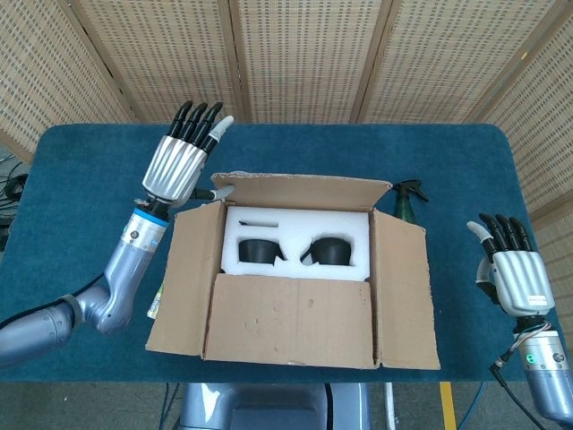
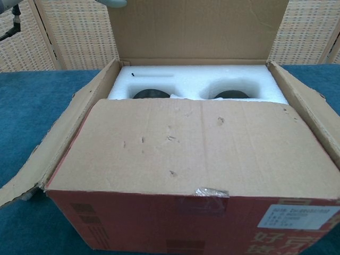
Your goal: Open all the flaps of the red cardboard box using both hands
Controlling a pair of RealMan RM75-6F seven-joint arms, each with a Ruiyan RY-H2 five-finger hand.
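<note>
We see the red cardboard box (image 1: 295,278) sitting at the middle of the near edge of the blue worktop (image 1: 81,179), its red front wall facing the chest camera. The far flap (image 1: 300,190) stands upright, the left side flap (image 1: 183,278) and the right side flap (image 1: 403,291) are folded outward, and the near flap (image 2: 196,146) lies flat over the front half of the opening. In the uncovered back half a white foam insert (image 1: 300,224) holds two dark round objects (image 1: 260,251) in its recesses.

Our left hand (image 1: 179,161) is raised beside the box's far left corner, fingers (image 1: 192,116) straight and spread, grasping nothing; its thumb tip reaches the top left corner of the upright far flap, though we cannot tell whether it touches. In the chest view only a pale fingertip shows at the top edge.

Our right hand (image 1: 512,269) hovers near the worktop's right edge, well apart from the box, fingers extended and released.

Behind the box's far right corner stands a dark green spray bottle (image 1: 407,199). A thin pale-green item (image 1: 155,305) lies on the worktop just beside the left side flap; we cannot tell what it is.
</note>
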